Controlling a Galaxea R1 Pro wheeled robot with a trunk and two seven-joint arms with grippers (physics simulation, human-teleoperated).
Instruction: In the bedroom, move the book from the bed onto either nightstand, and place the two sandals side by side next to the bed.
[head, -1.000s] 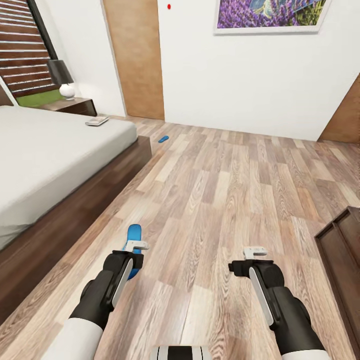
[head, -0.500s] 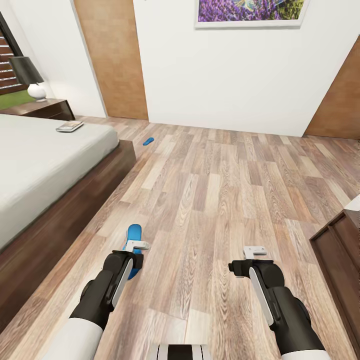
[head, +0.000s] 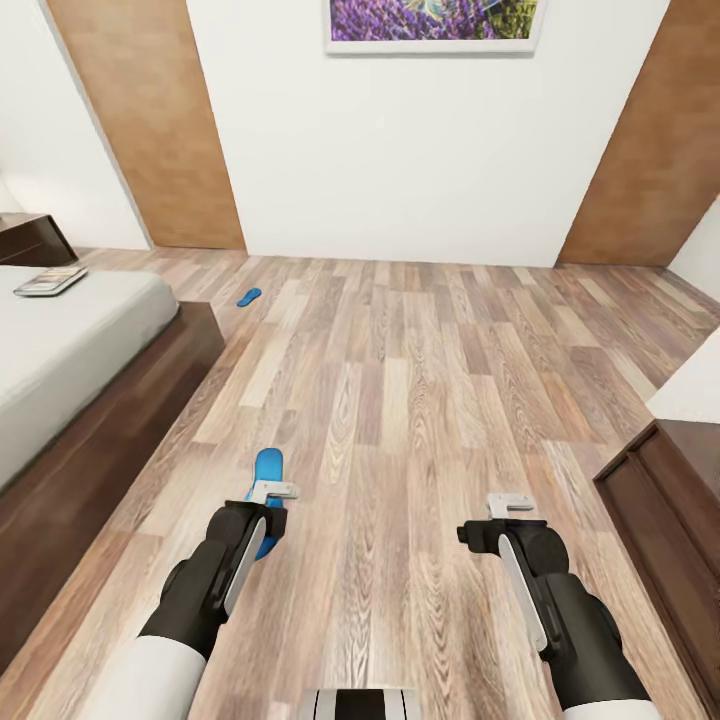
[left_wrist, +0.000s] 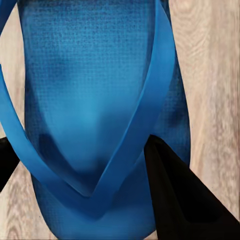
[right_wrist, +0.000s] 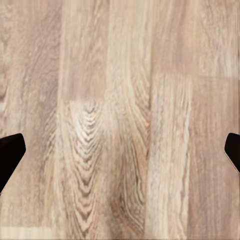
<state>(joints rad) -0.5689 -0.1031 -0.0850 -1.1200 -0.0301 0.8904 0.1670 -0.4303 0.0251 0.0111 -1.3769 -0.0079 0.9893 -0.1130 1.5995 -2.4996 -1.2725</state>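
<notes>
My left gripper (head: 270, 492) hangs low over the plank floor, shut on a bright-blue sandal (head: 267, 470) whose heel end sticks out past the fingers. The left wrist view has that sandal (left_wrist: 95, 100) close up, with a dark finger (left_wrist: 175, 190) pressed against its strap. The other sandal (head: 249, 296) lies on the floor far ahead, near the corner of the bed (head: 70, 350). On the grey mattress rests the book (head: 50, 281), and the nightstand (head: 30, 238) stands just behind it. My right gripper (head: 510, 503) is open over bare floor (right_wrist: 120, 125).
A dark wooden cabinet (head: 670, 500) stands at the right edge, close to my right arm. Two wood-panelled wall sections (head: 150, 120) (head: 640, 150) flank the white wall with a lavender picture (head: 430, 20). Open floor stretches ahead between bed and cabinet.
The whole view has swung to the right, so the bed, book and far sandal slid left and the lamp and window left the picture. Both arms and the held sandal keep their place.
</notes>
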